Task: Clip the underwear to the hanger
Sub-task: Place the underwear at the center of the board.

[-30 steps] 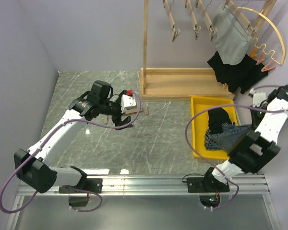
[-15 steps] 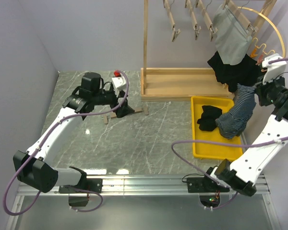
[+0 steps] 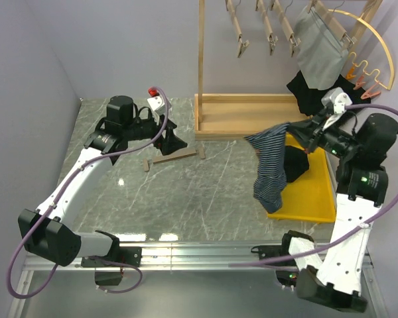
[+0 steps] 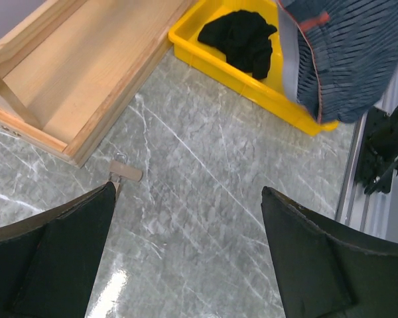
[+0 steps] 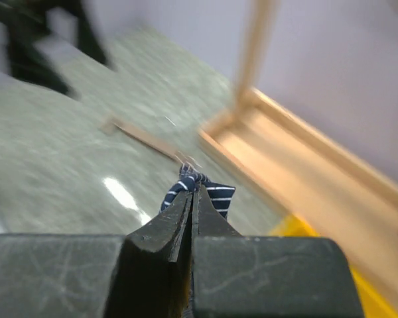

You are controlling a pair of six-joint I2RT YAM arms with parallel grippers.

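The navy striped underwear (image 3: 268, 165) hangs in the air over the left rim of the yellow tray (image 3: 315, 199), pinched at its top edge by my right gripper (image 3: 308, 137). In the right wrist view the right gripper (image 5: 194, 189) is shut on a fold of the striped underwear (image 5: 215, 197). A wooden clip hanger (image 3: 176, 157) lies flat on the marble table. My left gripper (image 3: 174, 144) hovers well above the hanger, open and empty. In the left wrist view the left gripper (image 4: 187, 192) has one hanger clip (image 4: 125, 172) beside its left finger, and the underwear (image 4: 348, 59) shows at top right.
A black garment (image 3: 293, 164) lies in the tray. The wooden rack base (image 3: 249, 112) stands behind, with empty clip hangers (image 3: 242, 30), a grey garment (image 3: 318, 50) and black garments (image 3: 318, 96) hung above. An orange hanger (image 3: 371, 73) is at far right.
My right arm has lifted the striped underwear out of the tray and swung it left toward the table. My left arm has risen and shifted slightly back over the hanger, still open.
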